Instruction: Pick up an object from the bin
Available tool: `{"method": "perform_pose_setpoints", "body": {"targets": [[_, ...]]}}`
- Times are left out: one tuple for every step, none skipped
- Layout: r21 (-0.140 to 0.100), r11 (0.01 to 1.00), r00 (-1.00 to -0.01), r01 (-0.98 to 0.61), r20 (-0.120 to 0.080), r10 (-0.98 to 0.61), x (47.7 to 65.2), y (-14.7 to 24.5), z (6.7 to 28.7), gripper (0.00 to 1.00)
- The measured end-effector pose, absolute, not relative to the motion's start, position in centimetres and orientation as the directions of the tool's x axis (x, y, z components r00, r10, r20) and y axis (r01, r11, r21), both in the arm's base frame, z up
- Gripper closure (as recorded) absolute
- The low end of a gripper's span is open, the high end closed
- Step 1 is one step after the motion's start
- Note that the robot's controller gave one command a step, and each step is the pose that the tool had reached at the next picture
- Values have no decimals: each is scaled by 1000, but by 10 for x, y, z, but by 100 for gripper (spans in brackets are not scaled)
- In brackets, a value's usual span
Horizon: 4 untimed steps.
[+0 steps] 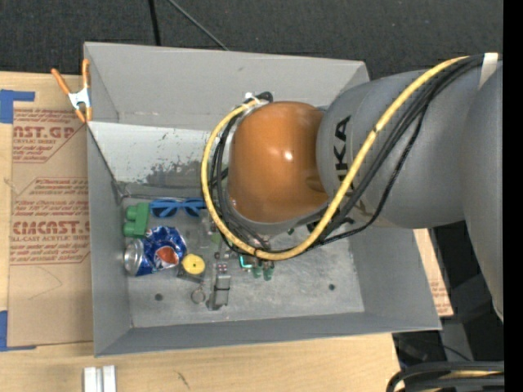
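Several small things are gathered in the left half of the grey metal bin (245, 317). Farthest left, a green block (136, 217) is set close to the left wall. A crushed blue can (155, 250) is laid just below it, its silver end turned to the left. A pair of blue glasses (180, 209) is stretched along the foot of the back wall, just right of the block. A yellow disc (193, 265) is seen at the can's right edge, touching it or nearly so. Just right of the disc, the tool (220, 287) is seen low over the bin floor, dark and narrow, with a small grey piece (197, 296) at its lower left. The disc and the can are the things nearest to it. Whether the tool is open or shut cannot be told, nor whether anything is held in it. Above it, the orange cover (274, 162) of the wrist is ringed by yellow and black cables (214, 149). The grey arm (425, 153) is extended out past the bin's right side.
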<state>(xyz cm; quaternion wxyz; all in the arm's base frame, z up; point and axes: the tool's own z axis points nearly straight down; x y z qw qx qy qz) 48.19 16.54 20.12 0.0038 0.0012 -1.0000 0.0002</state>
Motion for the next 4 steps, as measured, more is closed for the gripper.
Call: {"method": "perform_pose_setpoints", "body": {"targets": [[6, 1000, -1000, 6, -16, 7, 527, 181, 87, 0], [7, 1000, -1000, 10, -26, 10, 531, 180, 89, 100], [2, 1000, -1000, 20, -9, 20, 528, 162, 171, 100], [2, 932, -932, 363, -3, 363, 544, 180, 188, 100]]}}
